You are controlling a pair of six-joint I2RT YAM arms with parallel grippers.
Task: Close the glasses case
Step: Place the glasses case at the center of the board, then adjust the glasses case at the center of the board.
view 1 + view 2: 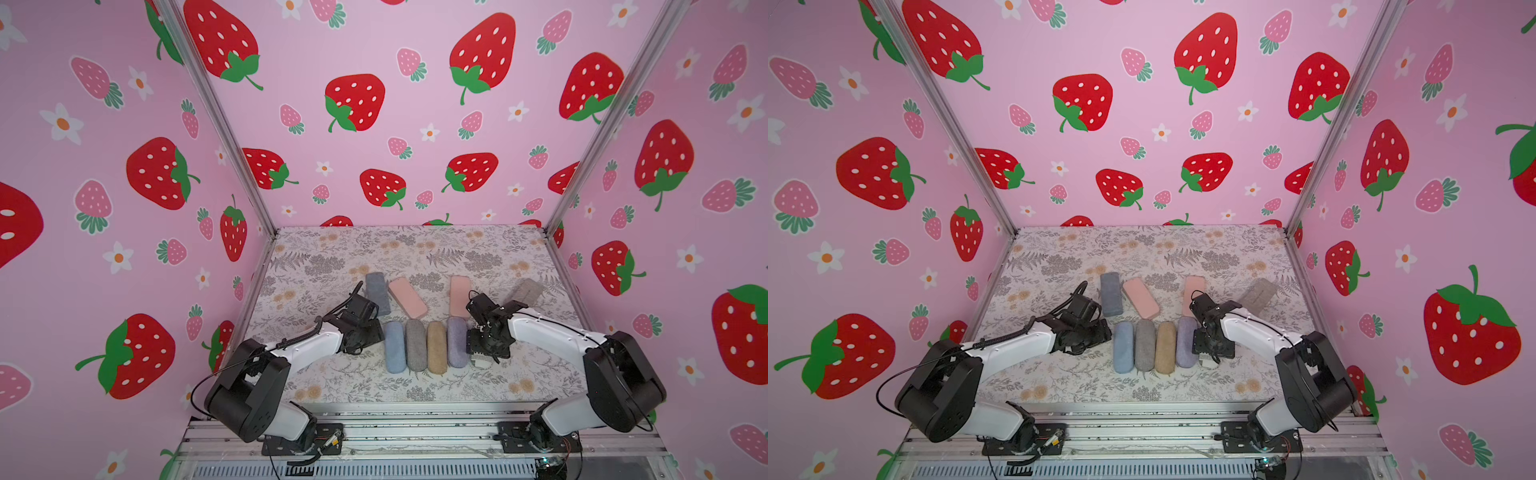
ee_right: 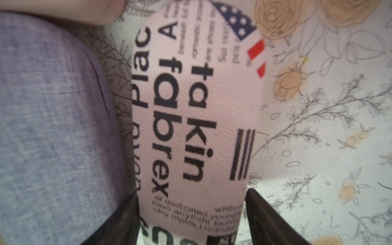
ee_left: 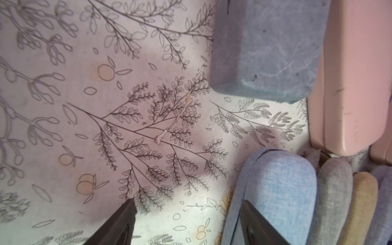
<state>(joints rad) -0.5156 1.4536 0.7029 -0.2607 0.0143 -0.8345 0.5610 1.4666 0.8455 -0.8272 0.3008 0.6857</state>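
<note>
Left gripper [image 3: 187, 201] hangs low, jaws spread, empty. Right gripper [image 2: 192, 194], pitched down, straddles the printed glasses case [image 2: 197, 116]; grip unclear.

Pale printed case [image 2: 197, 118] with black lettering, lilac case [image 2: 53, 127], tablecloth [image 2: 318, 127] in grey-and-orange floral print.

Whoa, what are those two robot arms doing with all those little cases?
They are working on glasses cases lying on a flowery cloth. The right claw sits around a printed case with big letters on it, one finger on each side; I cannot tell if it is squeezing. The left claw is open and empty, waiting beside a light blue case.
</note>
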